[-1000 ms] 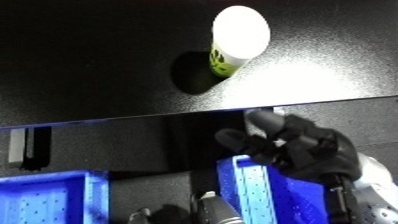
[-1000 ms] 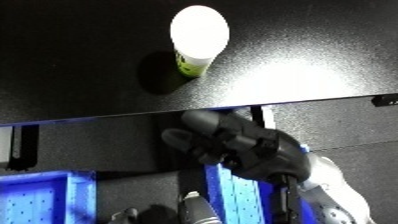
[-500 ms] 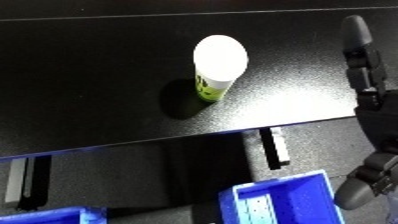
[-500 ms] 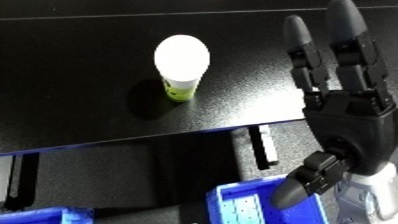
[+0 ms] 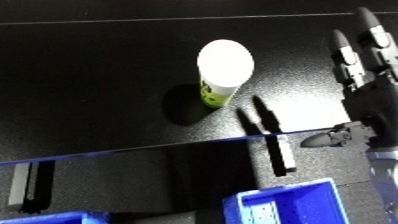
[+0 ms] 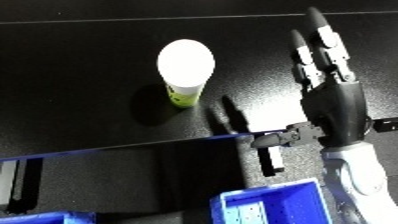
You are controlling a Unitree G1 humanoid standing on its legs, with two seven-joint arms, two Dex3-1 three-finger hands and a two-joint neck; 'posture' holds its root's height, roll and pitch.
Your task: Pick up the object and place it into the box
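Observation:
A small upright bottle (image 6: 185,70) with a white cap and a yellow-green body stands on the black table (image 6: 80,60), near the middle of the view. My right hand (image 6: 333,107) is raised over the table to the right of the bottle, apart from it, fingers straight and pointing away, thumb out to the left. It holds nothing. A blue bin (image 6: 275,207) shows below the table's front edge, at the bottom of the view. My left hand is out of sight.
A second blue bin's rim (image 5: 44,218) shows at the bottom left corner. The table's front edge (image 6: 133,147) runs across the lower part of the view, with dark brackets under it.
The camera has tilted, so the view shifted. My right hand rose from below the table edge to over the table and has drawn nearer to the bottle, fingers spread straight.

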